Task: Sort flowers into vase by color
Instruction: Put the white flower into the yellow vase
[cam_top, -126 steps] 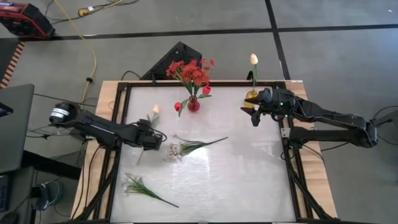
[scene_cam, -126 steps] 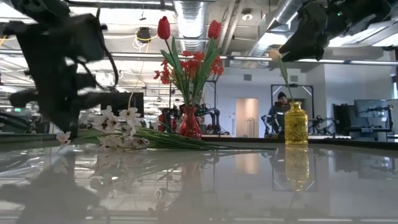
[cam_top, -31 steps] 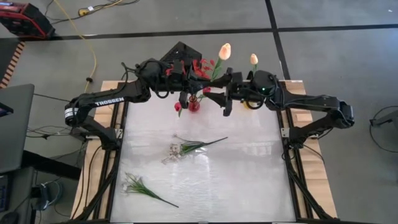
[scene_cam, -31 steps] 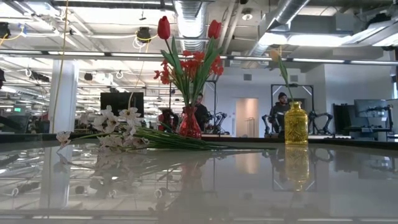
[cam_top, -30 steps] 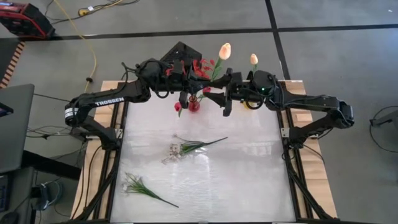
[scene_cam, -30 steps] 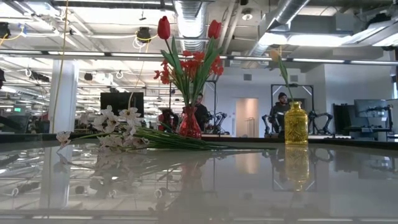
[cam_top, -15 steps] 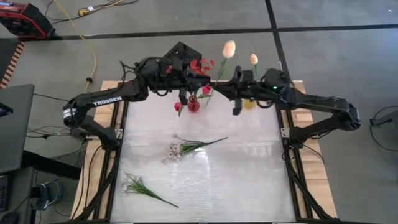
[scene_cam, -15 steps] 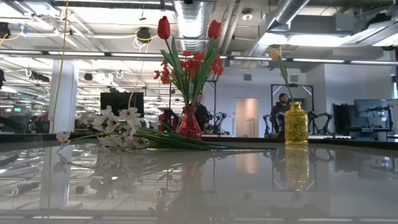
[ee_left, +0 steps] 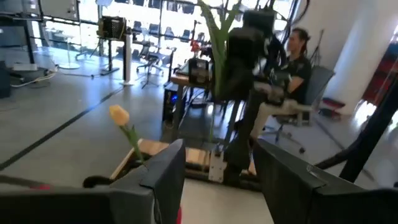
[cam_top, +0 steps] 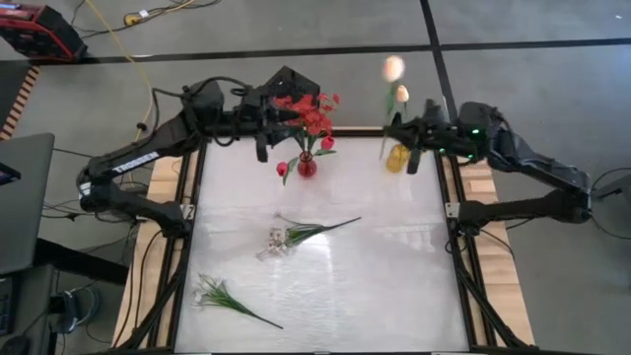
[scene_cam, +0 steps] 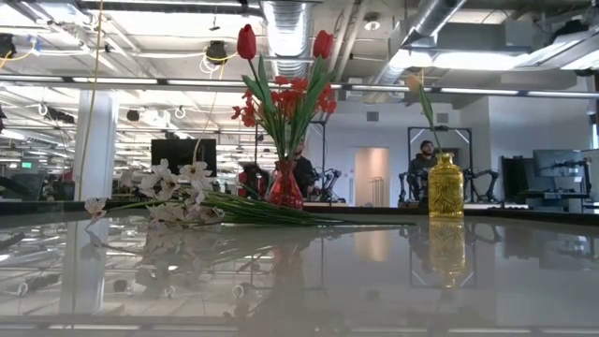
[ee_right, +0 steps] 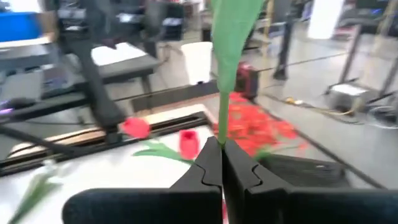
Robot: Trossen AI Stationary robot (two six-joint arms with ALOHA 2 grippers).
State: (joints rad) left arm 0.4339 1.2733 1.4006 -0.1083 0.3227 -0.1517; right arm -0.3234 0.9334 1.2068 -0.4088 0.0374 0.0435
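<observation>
Red bouquet in red vase (cam_top: 307, 166) between arms at far edge, right gripper (cam_top: 392, 131) clamping cream-peach tulip (cam_top: 393, 69) beside yellow vase (cam_top: 395, 158), left gripper (cam_top: 262, 128) spread, white sprays (cam_top: 279, 237) mid-table

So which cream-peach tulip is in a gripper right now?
The upper tulip, its stem pinched in the shut right gripper above the yellow vase. The other tulip already stands in that vase.

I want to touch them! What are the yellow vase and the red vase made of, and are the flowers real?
The yellow vase looks like see-through tinted glass or plastic with a bumpy pattern; it glows with light. The red vase looks like shiny clear red glass or plastic too. The red flowers seem fake: stiff, very even petals and leaves, probably fabric and plastic, though I can't be sure.
</observation>
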